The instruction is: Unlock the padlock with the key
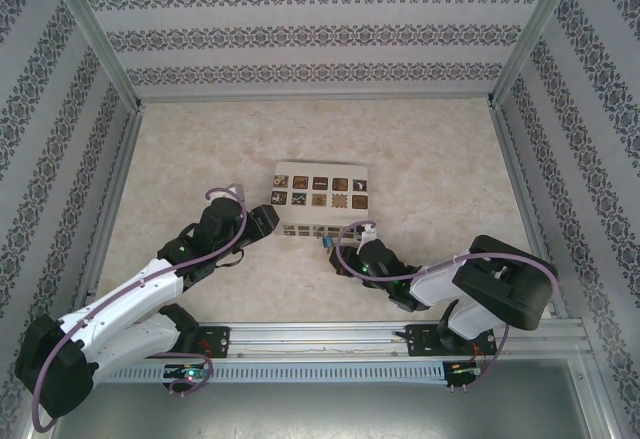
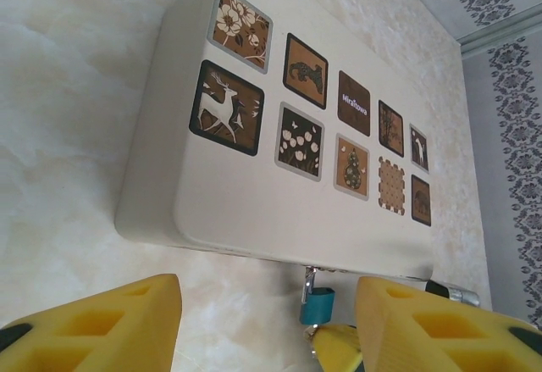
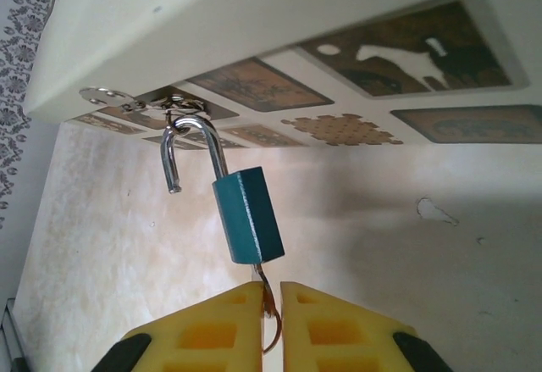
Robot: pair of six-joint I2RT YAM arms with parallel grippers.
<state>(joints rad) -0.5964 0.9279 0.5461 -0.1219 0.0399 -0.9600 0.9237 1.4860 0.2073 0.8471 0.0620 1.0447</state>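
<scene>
My right wrist camera shows the padlock [image 3: 248, 216] with its shackle open, right jaws just opening around the key [image 3: 268, 298]; left jaws apart.

- Beyond the cream box [image 1: 318, 194]: bare table [image 1: 430, 149], wide open up to the back wall [image 1: 320, 39].
- Left and right of the box: open going too, side walls [image 1: 590, 139] well apart.
- Near side of the box: tight, with the padlock [image 3: 247, 217] hanging there and the right gripper [image 3: 271, 308] just opening around the key [image 3: 265, 280] just beneath.
- Near-left of the box: blocked by the left gripper [image 2: 267, 304], fingers spread wide.
</scene>
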